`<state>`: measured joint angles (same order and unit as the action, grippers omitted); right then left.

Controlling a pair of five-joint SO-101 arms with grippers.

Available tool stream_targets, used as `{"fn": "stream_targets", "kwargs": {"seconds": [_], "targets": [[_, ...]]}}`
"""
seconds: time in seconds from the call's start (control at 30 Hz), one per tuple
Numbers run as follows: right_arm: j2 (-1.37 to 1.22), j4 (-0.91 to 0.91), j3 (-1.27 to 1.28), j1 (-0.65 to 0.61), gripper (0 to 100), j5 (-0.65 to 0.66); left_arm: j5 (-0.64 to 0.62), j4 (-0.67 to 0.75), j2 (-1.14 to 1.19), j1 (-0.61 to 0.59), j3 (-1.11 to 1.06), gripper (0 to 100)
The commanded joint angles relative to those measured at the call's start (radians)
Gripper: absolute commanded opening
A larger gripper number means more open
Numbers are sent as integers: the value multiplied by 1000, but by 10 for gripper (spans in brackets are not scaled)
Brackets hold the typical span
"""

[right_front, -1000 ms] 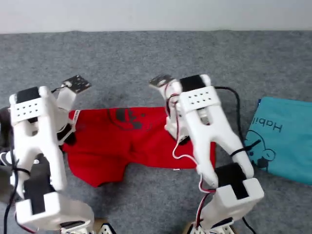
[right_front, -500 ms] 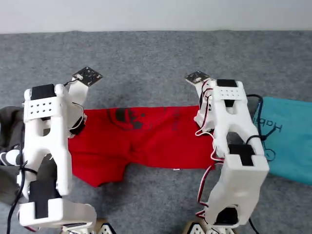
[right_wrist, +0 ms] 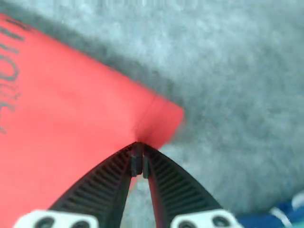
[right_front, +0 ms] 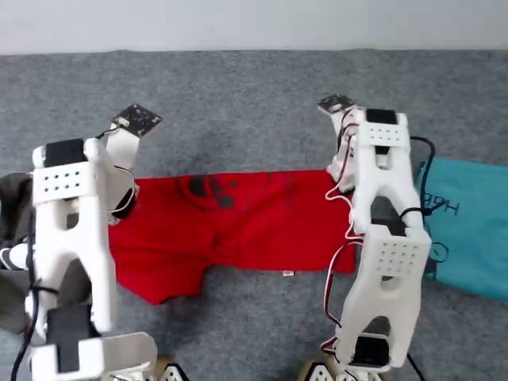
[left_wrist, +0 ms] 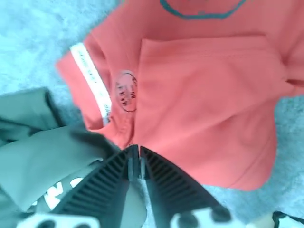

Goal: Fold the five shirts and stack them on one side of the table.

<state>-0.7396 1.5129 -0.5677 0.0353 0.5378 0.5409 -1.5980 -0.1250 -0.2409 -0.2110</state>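
Note:
A red shirt (right_front: pixel 238 222) with a dark print lies stretched sideways across the grey table, between the two arms. My left gripper (left_wrist: pixel 134 164) is shut, empty, above its edge beside the white-striped collar (left_wrist: pixel 92 80). At the opposite end, my right gripper (right_wrist: pixel 138 164) is shut, empty, at a corner of the red shirt (right_wrist: pixel 61 123). A teal shirt (right_front: pixel 468 230) with dark print lies flat at the table's right side. A dark olive shirt (right_front: pixel 12 206) is bunched at the left edge, and in the left wrist view this olive shirt (left_wrist: pixel 42 161) lies right beside the gripper.
Grey felt table surface (right_front: pixel 238 103) stretches bare behind the red shirt up to the pale wall. The red shirt's lower left part (right_front: pixel 159 282) hangs out as a loose flap toward the front edge. Both arm bases stand at the front.
The right arm has swung right and farther back. The left arm shifted slightly.

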Motion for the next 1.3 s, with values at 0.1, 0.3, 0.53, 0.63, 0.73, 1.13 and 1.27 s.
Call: {"fn": "stream_targets", "kwargs": {"seconds": [0.1,0.3,0.53,0.63,0.73,1.13,1.27], "targets": [[8,203,-213,-35,15,5,-11,-6,-138,-6,28,9],[-64,97,-216,1,15,9,-81,-12,-164,-6,28,10],[-50,222,-273,-33,15,8,-81,-63,-215,-112,35,9],[-7,288,-288,-104,14,0,-78,-63,-262,-222,35,9],[90,285,-236,-171,17,-28,-77,-63,-282,-334,33,10],[414,282,158,-671,196,-107,-74,-61,-281,-609,28,11],[404,265,170,-860,213,-107,-74,-61,-282,-640,28,11]]}}
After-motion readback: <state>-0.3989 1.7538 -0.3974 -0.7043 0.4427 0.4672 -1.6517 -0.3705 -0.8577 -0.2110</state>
